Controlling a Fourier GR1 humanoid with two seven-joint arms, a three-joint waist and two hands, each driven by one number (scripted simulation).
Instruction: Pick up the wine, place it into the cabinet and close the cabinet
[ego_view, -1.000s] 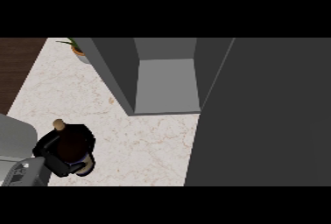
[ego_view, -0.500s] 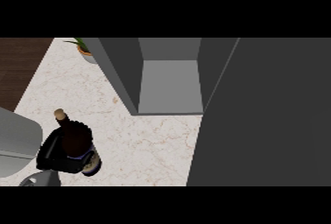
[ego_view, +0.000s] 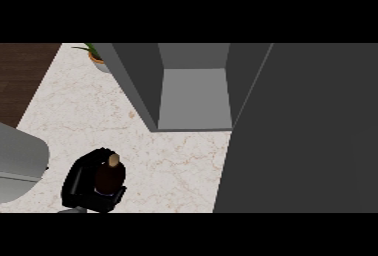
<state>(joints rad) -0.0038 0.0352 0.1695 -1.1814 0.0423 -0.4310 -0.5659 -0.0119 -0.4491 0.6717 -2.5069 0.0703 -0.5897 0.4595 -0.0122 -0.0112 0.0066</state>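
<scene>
The left hand (ego_view: 85, 186) has its fingers curled round the wine (ego_view: 109, 176), bottle roughly upright with its neck tipped toward the cabinet (ego_view: 193, 97), whose open compartment lies up and to the right across the bench (ego_view: 177, 165); no right hand shows.

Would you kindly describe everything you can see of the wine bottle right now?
The wine bottle is dark, almost black-brown, with a paler tan cork or cap at its top and a thin light band low on its body. It looks like glass. It shows at the lower left, over the pale marbled counter, its neck pointing towards the open cabinet but well short of it. The black left robot hand curls round its body and hides its lower part.
</scene>
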